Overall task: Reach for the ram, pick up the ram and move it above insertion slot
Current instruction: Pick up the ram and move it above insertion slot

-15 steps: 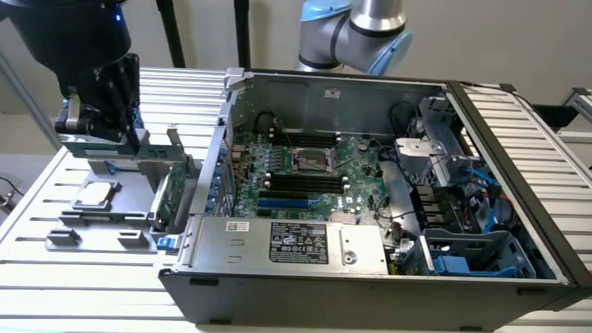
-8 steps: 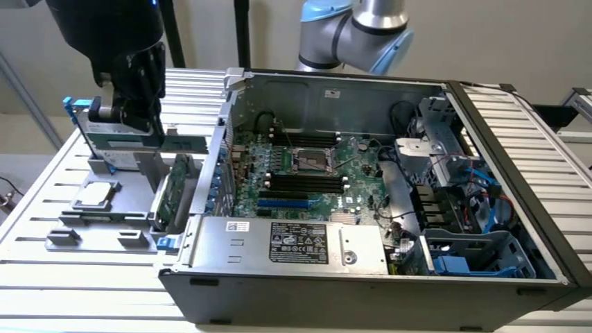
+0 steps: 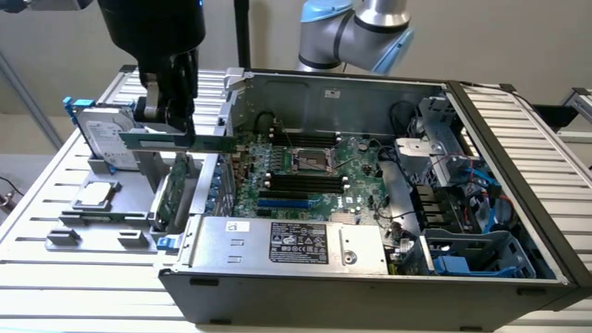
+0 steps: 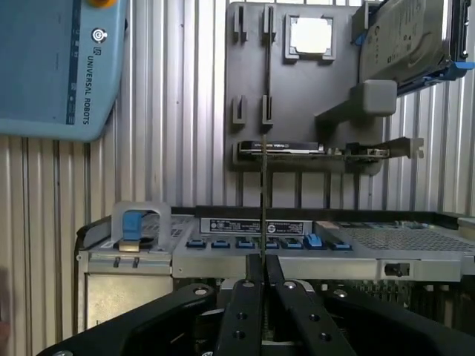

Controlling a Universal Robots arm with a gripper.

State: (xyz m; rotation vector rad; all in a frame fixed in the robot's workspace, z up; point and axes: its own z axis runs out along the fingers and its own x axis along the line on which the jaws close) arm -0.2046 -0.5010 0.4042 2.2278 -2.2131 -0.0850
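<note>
Exterior view has the gripper (image 3: 166, 118) clamped on the ram (image 3: 176, 141), a thin green board stick held level, edge-down, over the computer case's (image 3: 370, 291) side wall at the exterior view's left. Its long axis parallels the black plastic insertion slot (image 3: 306, 182), which lies on the motherboard (image 3: 356, 166) toward the exterior view's right. Wrist view shows the black fingers (image 4: 241, 311) pinching it edge-on.

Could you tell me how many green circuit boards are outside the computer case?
3: the ram, gripped in the end effector beside the case, and the expansion card and another ram stick standing in the grey holder.
</note>
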